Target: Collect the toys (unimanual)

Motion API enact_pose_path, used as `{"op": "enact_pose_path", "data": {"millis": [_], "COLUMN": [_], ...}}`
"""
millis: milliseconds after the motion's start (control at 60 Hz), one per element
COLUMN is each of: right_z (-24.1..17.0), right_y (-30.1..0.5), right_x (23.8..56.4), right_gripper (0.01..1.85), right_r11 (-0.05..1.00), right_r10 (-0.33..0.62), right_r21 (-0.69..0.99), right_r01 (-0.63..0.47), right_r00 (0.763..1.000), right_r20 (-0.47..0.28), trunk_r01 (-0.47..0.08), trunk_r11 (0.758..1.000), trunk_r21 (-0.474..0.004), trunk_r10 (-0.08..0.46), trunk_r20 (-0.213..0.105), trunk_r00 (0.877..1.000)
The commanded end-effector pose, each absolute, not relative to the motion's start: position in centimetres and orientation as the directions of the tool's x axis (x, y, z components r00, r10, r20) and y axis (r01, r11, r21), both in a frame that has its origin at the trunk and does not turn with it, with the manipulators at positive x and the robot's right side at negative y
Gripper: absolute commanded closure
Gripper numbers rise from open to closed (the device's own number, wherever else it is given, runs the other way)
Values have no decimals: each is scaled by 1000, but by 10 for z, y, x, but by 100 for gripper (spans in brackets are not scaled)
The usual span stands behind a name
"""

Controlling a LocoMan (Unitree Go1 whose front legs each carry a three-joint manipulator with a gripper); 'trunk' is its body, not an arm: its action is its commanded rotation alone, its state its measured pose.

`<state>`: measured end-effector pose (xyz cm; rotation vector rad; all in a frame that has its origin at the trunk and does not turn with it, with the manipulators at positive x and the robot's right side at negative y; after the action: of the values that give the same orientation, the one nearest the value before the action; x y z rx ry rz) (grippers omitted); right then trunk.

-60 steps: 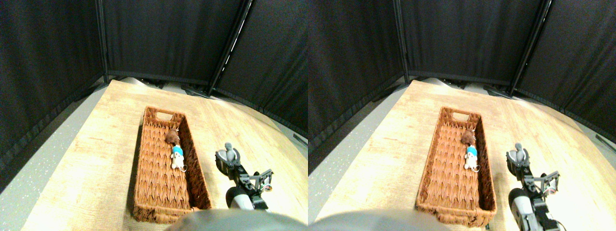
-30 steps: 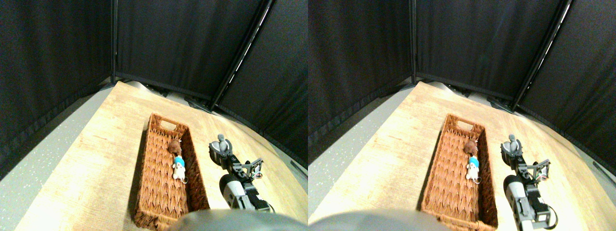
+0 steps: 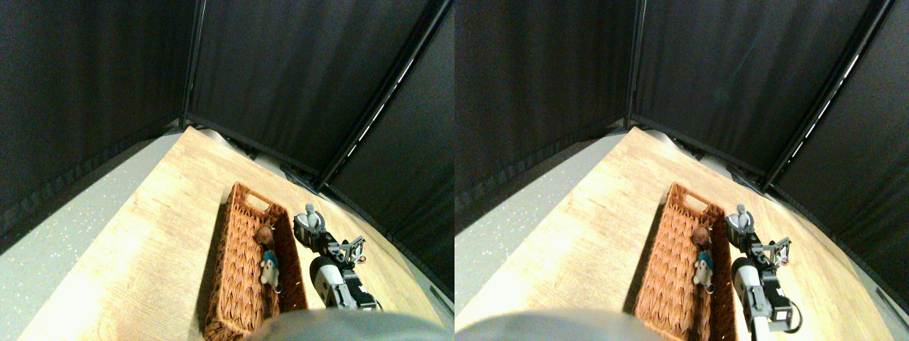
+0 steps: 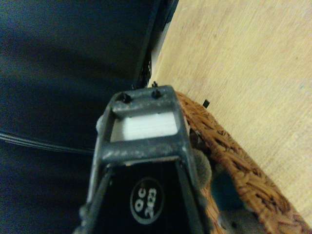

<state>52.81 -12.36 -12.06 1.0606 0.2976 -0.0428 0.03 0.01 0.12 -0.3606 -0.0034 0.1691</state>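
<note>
Grey toy (image 3: 309, 210) sits up in the right gripper (image 3: 310, 226), its rounded top poking out past the dark jaws, which are closed around its body, and in the wrist view a bit of grey fuzz (image 4: 203, 169) peeks out beside the jaw frame. The gripper hangs just right of the wicker basket (image 3: 234, 284), alongside its far right rim, and the toy looks lifted off the wooden table (image 3: 128, 270). Inside the basket, two more toys lie against the right wall: a brown toy (image 3: 264, 235) farther back, and just nearer, touching it, a white toy with a blue top (image 3: 269, 266), a small ring at its near end. The rest of the basket floor shows bare weave. The arm (image 3: 334, 280) runs back from the gripper toward the near right, grey body and black bracket, over the table. The basket is long and narrow, a cut-out handle at its far end. Black curtains (image 3: 284, 78) wall off the far side, and a grey speckled floor (image 3: 57, 249) runs along the left
</note>
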Motion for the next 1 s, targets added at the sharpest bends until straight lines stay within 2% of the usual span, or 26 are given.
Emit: {"op": "enact_pose_path", "data": {"millis": [17, 367, 533, 550, 567, 650, 667, 733, 850, 1000], "right_z": [-117, -125, -127, -127, -127, -126, -126, -126, -126, -125], "right_y": [-115, -92, -85, -84, -84, -87, -87, -88, -95, -105], "right_x": [532, 537, 535, 535, 535, 533, 533, 531, 530, 529], "right_gripper": [179, 179, 180, 166, 166, 103, 103, 81, 73, 76], "right_r11": [482, 472, 508, 519, 519, 523, 523, 516, 520, 496], "right_r10": [133, 183, 191, 194, 194, 212, 212, 204, 209, 183], "right_r21": [866, 871, 849, 844, 844, 841, 841, 843, 844, 857], "right_r01": [131, 135, 143, 139, 139, 142, 142, 152, 131, 140], "right_r00": [966, 952, 943, 942, 942, 933, 933, 934, 938, 948], "right_r20": [-220, -247, -273, -274, -274, -290, -290, -294, -275, -260], "trunk_r01": [-200, -225, -232, -232, -232, -232, -232, -223, -215, -200], "trunk_r11": [907, 892, 889, 889, 890, 890, 890, 896, 902, 912], "trunk_r21": [-371, -392, -395, -395, -393, -393, -393, -383, -375, -357], "trunk_r10": [200, 224, 229, 229, 229, 229, 229, 219, 212, 196], "trunk_r20": [-39, -49, -54, -54, -55, -55, -55, -53, -50, -47], "trunk_r00": [979, 973, 972, 972, 972, 972, 972, 974, 976, 979]}}
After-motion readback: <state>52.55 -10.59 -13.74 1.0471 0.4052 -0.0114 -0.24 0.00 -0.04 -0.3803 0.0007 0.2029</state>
